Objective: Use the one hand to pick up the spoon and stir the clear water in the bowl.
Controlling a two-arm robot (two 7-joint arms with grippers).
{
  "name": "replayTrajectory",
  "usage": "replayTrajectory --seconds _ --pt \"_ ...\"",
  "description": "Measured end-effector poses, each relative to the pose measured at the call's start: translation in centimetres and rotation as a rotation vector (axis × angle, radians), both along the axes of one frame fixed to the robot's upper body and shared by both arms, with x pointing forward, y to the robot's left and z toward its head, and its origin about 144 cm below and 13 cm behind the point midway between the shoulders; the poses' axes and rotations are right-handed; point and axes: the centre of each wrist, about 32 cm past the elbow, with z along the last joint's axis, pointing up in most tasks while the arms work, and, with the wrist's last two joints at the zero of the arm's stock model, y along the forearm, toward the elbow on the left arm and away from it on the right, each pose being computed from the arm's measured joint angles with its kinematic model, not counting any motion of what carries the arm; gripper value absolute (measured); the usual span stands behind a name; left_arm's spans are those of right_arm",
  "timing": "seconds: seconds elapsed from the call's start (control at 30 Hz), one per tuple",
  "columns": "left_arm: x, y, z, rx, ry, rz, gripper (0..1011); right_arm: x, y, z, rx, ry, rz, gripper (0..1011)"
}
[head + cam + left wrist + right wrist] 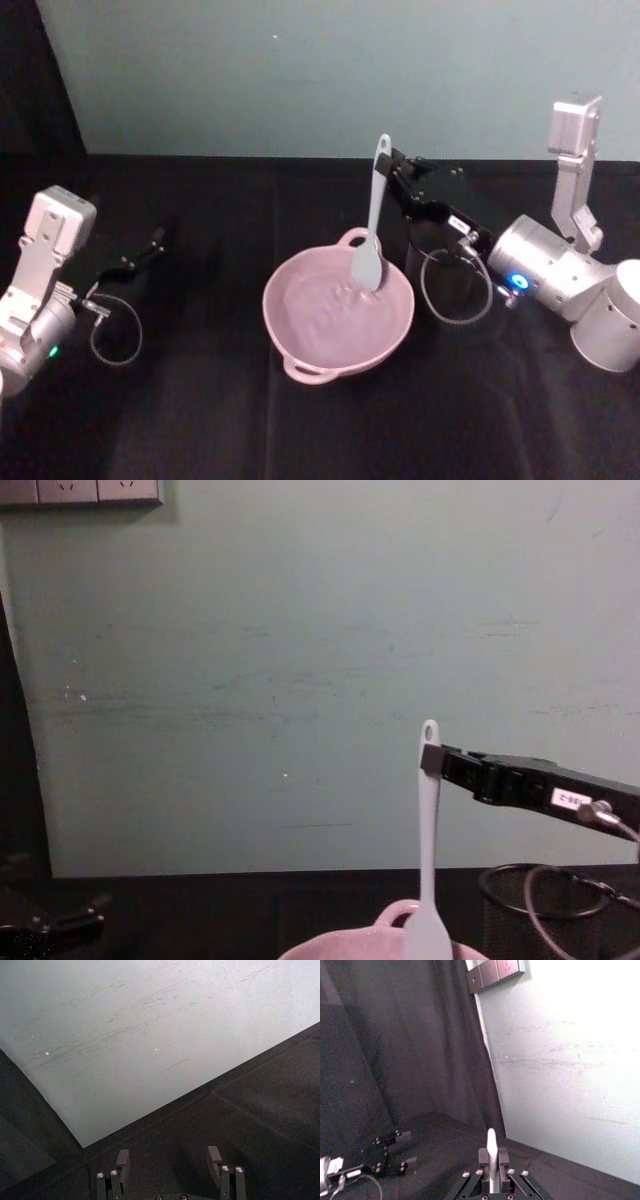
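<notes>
The right pincer [390,168], above the bowl's [318,330] far-right rim, grips the spoon [372,232] near its holed tip; the spoon stands nearly upright, paddle head down inside the bowl. The left pincer [152,243] sits idle, fingers apart, well left of the bowl.

Silver arms [555,265], black right claw [392,172], blue ring [517,283]

Upright spoon [428,825] in right claw [436,760]
</notes>
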Motion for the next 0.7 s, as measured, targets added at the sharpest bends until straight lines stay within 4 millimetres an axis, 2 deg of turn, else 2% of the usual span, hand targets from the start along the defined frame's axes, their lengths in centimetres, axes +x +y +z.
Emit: replayTrajectory --seconds 0.23,0.47,0.7 --pt "0.0 0.0 0.0 0.0 0.0 0.0 1011 -1.3 -0.1 0.3 -0.023 0.007 0.029 113" --pt "0.0 0.0 0.0 0.0 0.0 0.0 1011 -2.7 1.6 0.5 -0.028 0.006 0.103 113" --pt "0.0 0.0 0.0 0.0 0.0 0.0 1011 -3.0 3.5 0.5 -0.02 0.003 0.162 113"
